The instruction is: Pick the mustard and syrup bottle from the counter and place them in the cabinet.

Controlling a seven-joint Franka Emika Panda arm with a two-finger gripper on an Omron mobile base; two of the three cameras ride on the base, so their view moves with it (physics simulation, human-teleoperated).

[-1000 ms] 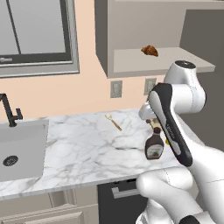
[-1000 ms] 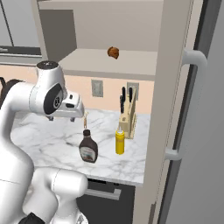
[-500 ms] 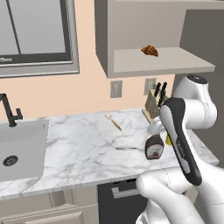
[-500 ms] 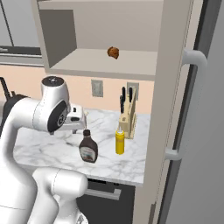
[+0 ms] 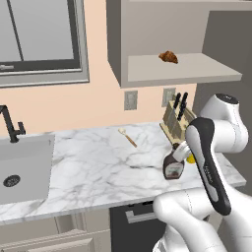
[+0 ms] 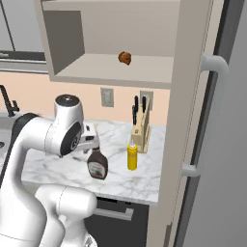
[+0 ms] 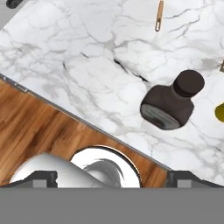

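Observation:
The syrup bottle (image 6: pixel 98 164) (image 5: pixel 173 166) stands upright on the counter (image 5: pixel 98 167) near its front edge. From above it shows as a dark brown body with a dark cap (image 7: pixel 169 103). The yellow mustard (image 6: pixel 132 157) stands just to its right, in front of the knife block, and shows as a sliver at the right edge of the hand view (image 7: pixel 220 112). My gripper (image 7: pixel 112 178) is open, fingertips wide apart. It hangs over the counter's front edge, close above the syrup bottle and a little to its near side, with nothing between the fingers. The open cabinet (image 6: pixel 91 72) is up on the wall.
A brown croissant (image 6: pixel 125 58) lies on the cabinet shelf. A knife block (image 6: pixel 141 131) stands against the wall behind the mustard. A wooden utensil (image 5: pixel 128 138) lies mid-counter. The sink (image 5: pixel 22 167) and black faucet (image 5: pixel 10 125) are at the left. A tall grey fridge (image 6: pixel 217 144) borders the right.
The arm has swung down and to the right, bringing the hand from above bottle height to just over the syrup bottle. The jaws stayed open. Both bottles have not moved.

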